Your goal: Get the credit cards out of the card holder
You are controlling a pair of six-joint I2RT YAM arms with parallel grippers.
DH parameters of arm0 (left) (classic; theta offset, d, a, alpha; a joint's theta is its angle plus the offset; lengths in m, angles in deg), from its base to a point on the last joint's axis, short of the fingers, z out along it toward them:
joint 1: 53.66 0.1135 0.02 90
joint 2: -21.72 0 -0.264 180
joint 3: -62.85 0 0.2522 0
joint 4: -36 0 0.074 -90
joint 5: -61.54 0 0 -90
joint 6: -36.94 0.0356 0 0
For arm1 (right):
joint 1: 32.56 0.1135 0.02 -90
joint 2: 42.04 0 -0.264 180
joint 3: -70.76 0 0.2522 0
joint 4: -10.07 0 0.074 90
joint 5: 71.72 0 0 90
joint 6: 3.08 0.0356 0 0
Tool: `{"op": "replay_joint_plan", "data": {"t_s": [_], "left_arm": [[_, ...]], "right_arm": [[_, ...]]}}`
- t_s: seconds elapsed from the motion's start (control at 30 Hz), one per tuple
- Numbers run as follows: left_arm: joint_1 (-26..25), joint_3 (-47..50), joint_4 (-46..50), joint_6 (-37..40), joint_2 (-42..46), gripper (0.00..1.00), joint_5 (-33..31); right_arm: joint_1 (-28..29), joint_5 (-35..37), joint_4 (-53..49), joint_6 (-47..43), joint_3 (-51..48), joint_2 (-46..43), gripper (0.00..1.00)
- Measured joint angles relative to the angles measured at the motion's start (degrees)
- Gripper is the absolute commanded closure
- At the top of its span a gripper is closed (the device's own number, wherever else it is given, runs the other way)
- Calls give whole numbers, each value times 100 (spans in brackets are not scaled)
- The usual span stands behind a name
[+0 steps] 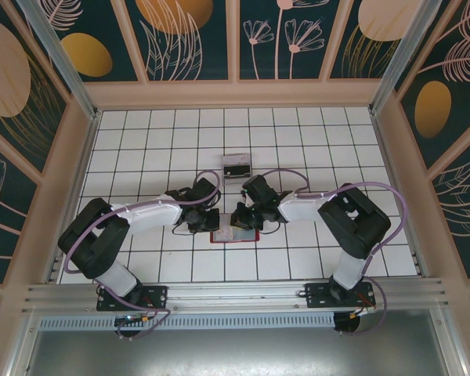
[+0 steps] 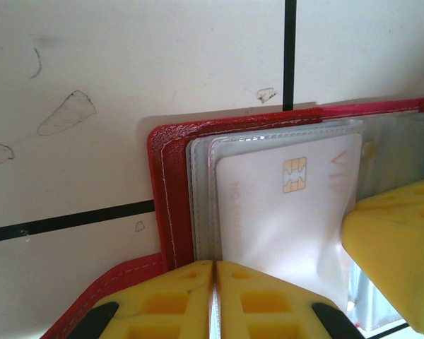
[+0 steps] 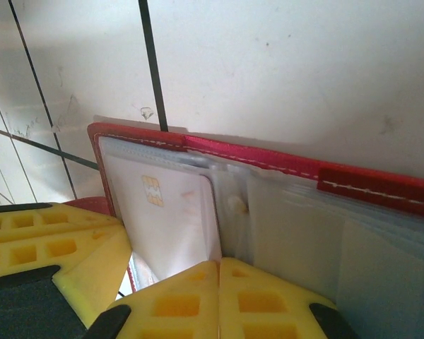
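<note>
You have both arms reaching inward over the tiled bench (image 1: 141, 141) and meeting at the card holder (image 1: 235, 236). It lies opened flat just ahead of the two bases, with a small box (image 1: 236, 166) a little beyond it. The wallet seems to be spread open so that its clear sleeves face up and their contents can be slid out. The one credit card (image 2: 290, 212) you can read is pale with a gold chip. It sits fully inside its sleeve against the red stitched border, so nothing looks extracted yet. The left gripper (image 2: 212, 300) has its jaws pressed together, with only a hairline seam between the yellow pads, planted at the near edge of that sleeve. The right gripper (image 3: 219, 300) is closed the same way, at the fold between the card's sleeve and the next leaves. You cannot tell whether either has a leaf nipped in its seam. The overhead view gives you the arms' convergence, but the wrists cover most of the wallet there. The left wrist view shows you the chip and faint lettering. The right wrist view adds the red tab (image 3: 378, 187) and further sleeves stacked beside the card.
</note>
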Motion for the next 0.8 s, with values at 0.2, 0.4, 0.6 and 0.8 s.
{"op": "replay_joint_plan", "data": {"t_s": [0.2, 0.4, 0.6, 0.8], "left_arm": [[0, 0, 0, 2, -2, 88, -4], [-4, -44, 42, 46, -33, 88, -4], [-7, -59, 39, 70, -46, 88, -13], [-7, -63, 39, 87, -55, 88, -13]], "right_arm": [[0, 35, -39, -4, -46, -153, 95], [-4, 15, -44, -9, -105, -389, 96], [-28, 20, -146, -83, -105, -549, 97], [-52, 24, -221, -114, -111, -625, 98]]}}
